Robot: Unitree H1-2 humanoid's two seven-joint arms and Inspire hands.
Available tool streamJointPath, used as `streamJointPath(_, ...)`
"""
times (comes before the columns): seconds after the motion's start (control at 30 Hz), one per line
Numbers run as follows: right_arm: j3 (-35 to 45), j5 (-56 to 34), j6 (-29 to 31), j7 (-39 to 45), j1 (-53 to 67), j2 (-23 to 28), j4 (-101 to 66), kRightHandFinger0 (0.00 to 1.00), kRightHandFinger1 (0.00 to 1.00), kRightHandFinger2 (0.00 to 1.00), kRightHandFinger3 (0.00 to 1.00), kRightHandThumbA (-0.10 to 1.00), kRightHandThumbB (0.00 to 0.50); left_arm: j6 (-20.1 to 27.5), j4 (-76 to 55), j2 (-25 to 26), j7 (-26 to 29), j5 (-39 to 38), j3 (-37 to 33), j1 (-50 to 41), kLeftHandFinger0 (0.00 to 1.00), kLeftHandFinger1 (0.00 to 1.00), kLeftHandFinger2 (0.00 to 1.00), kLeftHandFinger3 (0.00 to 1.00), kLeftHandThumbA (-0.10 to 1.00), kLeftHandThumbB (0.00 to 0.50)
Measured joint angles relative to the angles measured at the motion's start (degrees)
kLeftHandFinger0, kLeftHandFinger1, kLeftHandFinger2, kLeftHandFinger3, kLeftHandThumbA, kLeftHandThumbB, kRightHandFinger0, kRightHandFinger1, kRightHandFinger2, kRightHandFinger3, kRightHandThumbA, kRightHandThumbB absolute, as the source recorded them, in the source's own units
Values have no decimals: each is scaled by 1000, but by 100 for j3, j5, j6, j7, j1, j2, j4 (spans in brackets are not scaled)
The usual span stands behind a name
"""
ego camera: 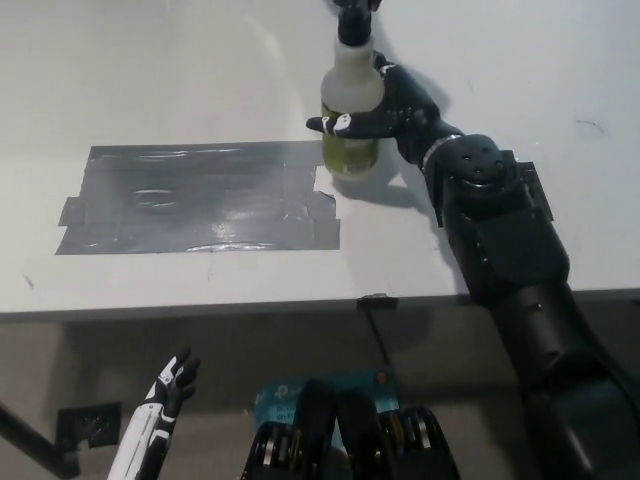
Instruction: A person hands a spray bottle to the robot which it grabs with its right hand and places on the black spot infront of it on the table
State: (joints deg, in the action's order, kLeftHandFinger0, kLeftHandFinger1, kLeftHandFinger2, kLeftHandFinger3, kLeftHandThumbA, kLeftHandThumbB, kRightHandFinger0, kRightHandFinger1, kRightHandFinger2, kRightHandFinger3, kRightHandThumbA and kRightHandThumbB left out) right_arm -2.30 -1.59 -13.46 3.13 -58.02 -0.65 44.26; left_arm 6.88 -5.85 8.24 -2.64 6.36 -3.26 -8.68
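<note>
The spray bottle [351, 110] has its nozzle cut off by the top edge.

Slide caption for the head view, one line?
Black right robot hand grips white yellow-green spray bottle beside dark tape patch.

The black patch [200, 197] lies flat and bare on the table [150, 70] — nothing stands on it. To its left is the bottle [352, 110], wrapped by the right hand [385, 110], with the black arm behind filling the table's right side. The left hand [160, 415] hangs below the table edge — fingers spread.
</note>
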Motion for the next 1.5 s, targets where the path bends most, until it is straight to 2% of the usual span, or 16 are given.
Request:
streamJointPath(0.03, -33, 52, 41, -100, -63, -36, 160, 56, 181, 424, 391, 419, 412, 0, 0, 0, -1, -2, 1, 0, 1000, 1000, 1000, 1000, 1000, 95)
streamJointPath(0.07, -45, 85, 59, -137, -89, -46, 217, 11, 148, 428, 338, 342, 391, 1, 0, 0, -1, -3, 1, 0, 1000, 1000, 1000, 1000, 1000, 91)
streamJointPath(0.1, -94, 178, 154, -279, -169, -76, 421, 119, 306, 556, 332, 281, 371, 7, 0, 0, -1, -3, 1, 4, 1000, 1000, 1000, 1000, 1000, 77)
streamJointPath(0.13, -131, 261, 249, -416, -215, -98, 567, 32, 292, 560, 349, 228, 344, 11, 0, 0, -1, -4, 1, 5, 1000, 1000, 1000, 1000, 1000, 69)
streamJointPath(0.4, -197, 604, 847, -1034, -209, -160, 904, 18, 390, 673, 487, 300, 328, 12, 0, 17, -2, -9, 27, 5, 1000, 1000, 1000, 1000, 1000, 41)
streamJointPath(0.47, -182, 649, 886, -1154, -190, -150, 931, 57, 361, 604, 422, 301, 345, 12, 0, 31, -3, -10, 38, 6, 1000, 1000, 1000, 1000, 1000, 28)
streamJointPath(0.57, -180, 704, 955, -1275, -151, -125, 952, 17, 188, 373, 191, 328, 358, 12, 0, 35, -2, -10, 49, 1, 1000, 1000, 1000, 1000, 1000, 39)
streamJointPath(0.67, -166, 747, 1011, -1413, -27, -94, 847, 0, 95, 275, 41, 330, 369, 12, 1, 33, -1, -9, 56, -16, 1000, 1000, 1000, 1000, 1000, 39)
streamJointPath(0.73, -158, 771, 1017, -1462, 75, -71, 649, 0, 102, 334, 4, 329, 342, 11, 1, 31, -1, -11, 60, -16, 1000, 1000, 1000, 1000, 1000, 51)
streamJointPath(0.83, -156, 828, 1015, -1491, 242, 0, 198, 20, 236, 481, 74, 393, 357, 10, 1, 29, -1, -11, 61, -16, 1000, 1000, 1000, 1000, 1000, 90)
streamJointPath(1.03, -87, 887, 985, -1495, 511, 204, -668, 0, 191, 416, 102, 396, 339, 11, 2, 26, -1, -14, 66, -17, 1000, 1000, 1000, 1000, 1000, 67)
streamJointPath(1.2, 65, 909, 946, -1494, 587, 496, -1249, 59, 320, 528, 143, 526, 399, 14, 2, 27, 0, -13, 82, -17, 1000, 1000, 1000, 1000, 1000, 58)
streamJointPath(1.27, 100, 926, 946, -1494, 587, 619, -1279, 12, 276, 501, 330, 503, 381, 14, 2, 26, 0, -14, 88, -22, 1000, 1000, 1000, 1000, 1000, 53)
streamJointPath(1.3, 119, 927, 945, -1492, 602, 677, -1279, 14, 278, 505, 352, 512, 377, 14, 1, 26, 0, -18, 91, -29, 1000, 1000, 1000, 1000, 1000, 52)
streamJointPath(1.43, 197, 907, 947, -1482, 701, 791, -1267, 0, 174, 399, 316, 414, 315, 11, 0, 27, 1, -23, 119, -52, 1000, 1000, 1000, 1000, 1000, 42)
streamJointPath(1.5, 259, 883, 947, -1472, 771, 796, -1256, 0, 141, 355, 266, 463, 332, 9, -6, 27, 1, -23, 129, -54, 1000, 1000, 1000, 1000, 1000, 39)
